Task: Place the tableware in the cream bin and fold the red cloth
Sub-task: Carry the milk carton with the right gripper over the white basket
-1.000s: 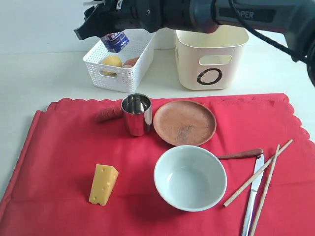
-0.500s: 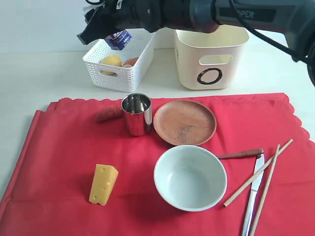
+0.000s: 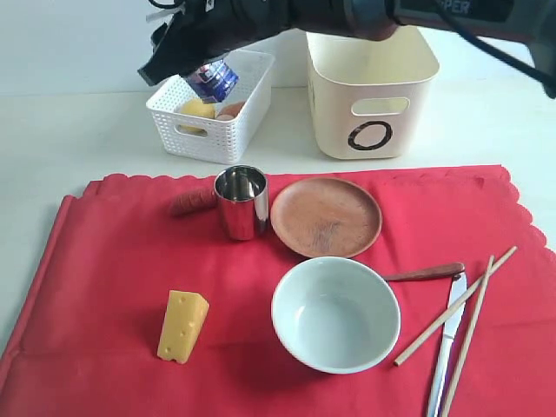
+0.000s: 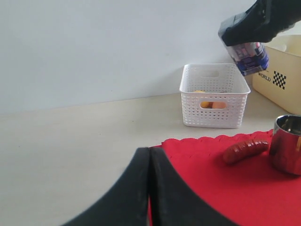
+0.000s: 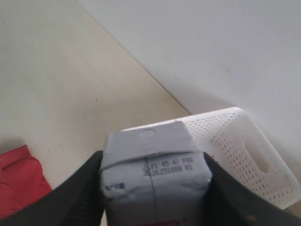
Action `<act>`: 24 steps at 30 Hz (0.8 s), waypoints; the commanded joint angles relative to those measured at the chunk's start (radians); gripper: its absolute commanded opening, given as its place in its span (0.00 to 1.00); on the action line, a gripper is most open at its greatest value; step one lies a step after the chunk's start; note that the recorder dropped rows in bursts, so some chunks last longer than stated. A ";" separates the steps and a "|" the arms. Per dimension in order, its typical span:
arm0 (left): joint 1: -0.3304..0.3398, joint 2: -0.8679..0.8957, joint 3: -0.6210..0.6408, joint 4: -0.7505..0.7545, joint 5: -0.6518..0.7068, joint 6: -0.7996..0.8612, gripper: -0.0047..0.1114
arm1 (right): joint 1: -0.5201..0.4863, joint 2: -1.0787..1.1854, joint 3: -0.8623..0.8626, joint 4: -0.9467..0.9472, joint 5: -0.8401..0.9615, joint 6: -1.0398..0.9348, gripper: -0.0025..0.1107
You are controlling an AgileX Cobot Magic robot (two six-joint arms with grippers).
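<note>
Exterior view shows our right gripper (image 3: pixel 198 62) clamping a carton (image 3: pixel 214 81) just above the basket (image 3: pixel 201 139); our left gripper (image 4: pixel 149 188) sits closed, empty. We judge food-unpacking underway: lift, then carry away. The cup (image 3: pixel 241 201), plate (image 3: pixel 326 217) and bowl (image 3: pixel 336 314) wait on the cloth (image 3: pixel 113 261), bin (image 3: pixel 373 95) behind.

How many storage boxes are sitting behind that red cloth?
2: a low white perforated plastic basket on the left, and a tall cream plastic bin with a dark ring mark to its right.
</note>
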 commanded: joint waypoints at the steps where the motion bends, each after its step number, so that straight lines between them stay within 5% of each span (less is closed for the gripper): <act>1: 0.004 -0.006 0.003 -0.001 -0.001 -0.003 0.05 | 0.000 -0.073 -0.003 0.004 0.018 -0.003 0.23; 7: 0.004 -0.006 0.003 -0.001 -0.001 -0.003 0.05 | -0.028 -0.119 -0.003 0.006 0.035 0.000 0.02; 14: 0.004 -0.006 0.003 -0.001 -0.001 -0.003 0.05 | -0.106 -0.121 -0.003 0.037 0.026 -0.013 0.02; 24: 0.004 -0.006 0.003 -0.001 -0.001 -0.003 0.05 | -0.131 -0.023 -0.003 0.038 -0.234 -0.002 0.02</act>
